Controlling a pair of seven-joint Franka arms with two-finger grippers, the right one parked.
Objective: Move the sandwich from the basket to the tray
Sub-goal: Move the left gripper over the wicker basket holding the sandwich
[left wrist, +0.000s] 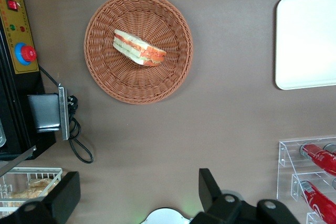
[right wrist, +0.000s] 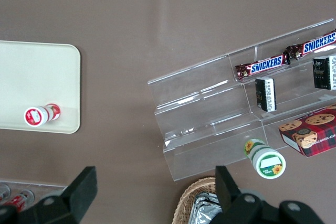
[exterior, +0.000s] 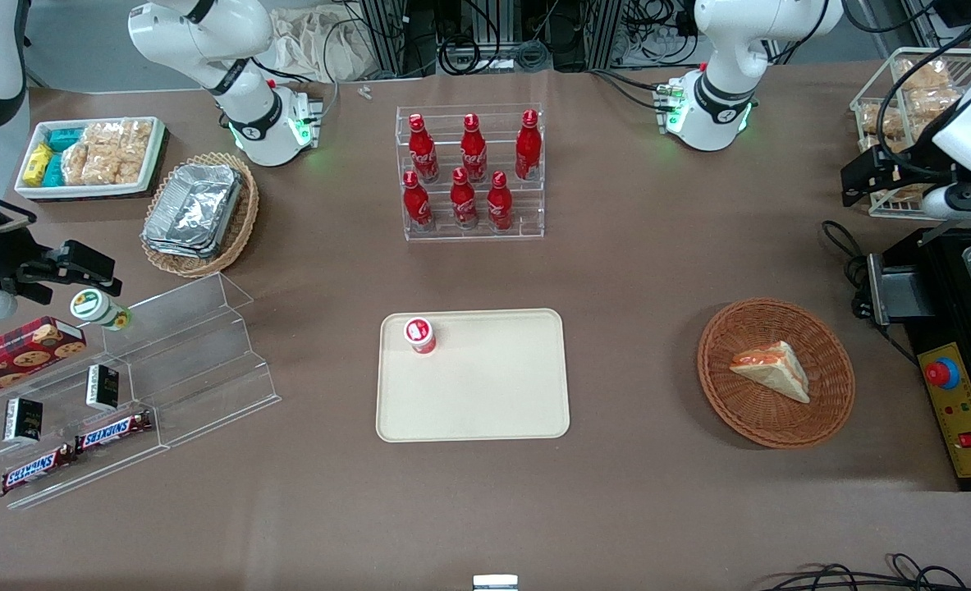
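Nothing is picked up yet: the sandwich [exterior: 771, 368] lies in the basket [exterior: 822, 419], at about three o'clock from the tray [exterior: 485, 410] on the desk. The pincer [left wrist: 137, 196] hangs released and empty, well above. Next it must drop over the sandwich. Its fingertips are in view.

A clear acrylic riser [exterior: 470, 176] holds six red cola bottles [exterior: 462, 168] — three on its upper step, three lower. From that riser toward the parked arm's end of the table lie a tan wicker basket of foil containers [exterior: 198, 212], a white bin of snacks [exterior: 89, 156], and — nearer the front camera — a stepped acrylic display [exterior: 136, 386] with Snickers bars [exterior: 79, 451], a cookie box [exterior: 17, 357] and a green-capped cup [exterior: 99, 309].
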